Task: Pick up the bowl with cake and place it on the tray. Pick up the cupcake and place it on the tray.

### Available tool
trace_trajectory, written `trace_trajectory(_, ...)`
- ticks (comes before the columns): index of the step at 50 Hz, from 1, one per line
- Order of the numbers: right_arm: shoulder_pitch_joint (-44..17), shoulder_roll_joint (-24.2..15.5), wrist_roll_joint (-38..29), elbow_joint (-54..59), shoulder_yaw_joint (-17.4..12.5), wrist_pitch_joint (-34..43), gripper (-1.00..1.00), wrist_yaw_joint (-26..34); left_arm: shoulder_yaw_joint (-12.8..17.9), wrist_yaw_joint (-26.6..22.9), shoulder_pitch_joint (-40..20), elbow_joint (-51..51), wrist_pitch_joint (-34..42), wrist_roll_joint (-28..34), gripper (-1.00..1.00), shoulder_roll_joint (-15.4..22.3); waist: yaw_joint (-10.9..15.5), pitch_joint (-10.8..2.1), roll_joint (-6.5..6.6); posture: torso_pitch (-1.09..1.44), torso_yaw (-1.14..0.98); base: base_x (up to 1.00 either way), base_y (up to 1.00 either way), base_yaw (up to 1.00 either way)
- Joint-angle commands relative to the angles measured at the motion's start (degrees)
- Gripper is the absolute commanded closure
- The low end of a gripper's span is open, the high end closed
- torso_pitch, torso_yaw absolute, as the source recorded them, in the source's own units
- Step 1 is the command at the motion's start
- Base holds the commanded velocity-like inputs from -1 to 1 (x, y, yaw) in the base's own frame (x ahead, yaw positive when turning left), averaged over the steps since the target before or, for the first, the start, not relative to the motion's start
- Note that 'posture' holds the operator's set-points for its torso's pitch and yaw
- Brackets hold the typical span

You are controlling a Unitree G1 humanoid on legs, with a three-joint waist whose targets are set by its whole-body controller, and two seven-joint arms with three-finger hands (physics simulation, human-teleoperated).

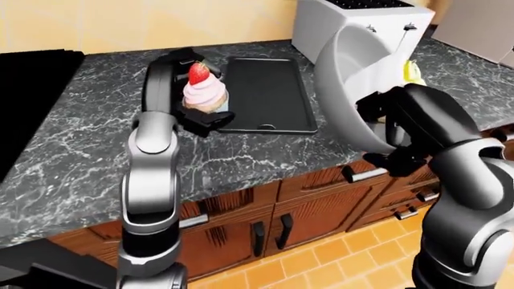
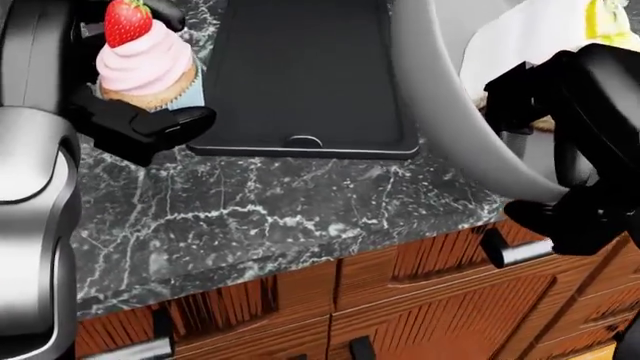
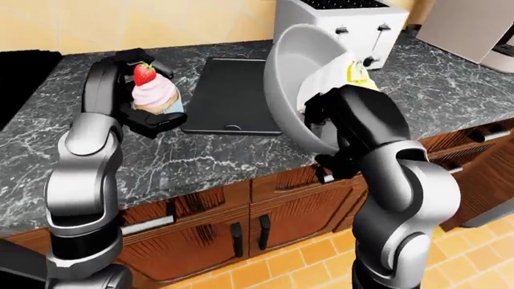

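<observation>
here the left hand (image 2: 135, 120) grips the cupcake (image 2: 145, 71) beside the tray (image 2: 300, 82).

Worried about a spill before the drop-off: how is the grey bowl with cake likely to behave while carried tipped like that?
The bowl looks rigid, so it should not flex. It stands nearly on its side in the right hand, so the cake may slide out. The smooth rim is pinched at one edge only, so it could slip or pivot.
</observation>
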Motion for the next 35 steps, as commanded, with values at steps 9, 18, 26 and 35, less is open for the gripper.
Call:
trace_trajectory(9,-5.2,0.0,-1.6,-0.3,0.1,1.0,1.0,-3.0,-0.5,-0.6,-2.6,-3.0,-1.6,0.1,1.0,0.3,0.0,-2.15,1.64,0.0,0.0,0.0,0.0,0.0)
trace_trajectory(18,-5.4,0.4,-0.5,0.3,0.5,1.5,1.0,-2.8,-0.4,-1.2,-4.7,-1.2,-1.5,0.7,1.0,0.8,0.3,-1.64,2.25,0.0,0.0,0.05,0.0,0.0)
trace_trajectory(26,-5.8,1.5,-0.1,1.0,1.5,1.4,1.0,-3.4,-0.1,-1.4,-4.5,-2.4,-0.7,0.7,1.0,1.0,0.3,-0.85,1.72,0.0,0.0,0.22,0.0,0.0)
trace_trajectory(35,-5.7,1.3,0.4,1.7,1.5,0.3,1.0,-4.3,-0.3,-1.0,-4.3,-2.1,-1.2,0.6,1.0,0.7,0.2,0.19,2.01,0.0,0.0,0.2,0.0,0.0)
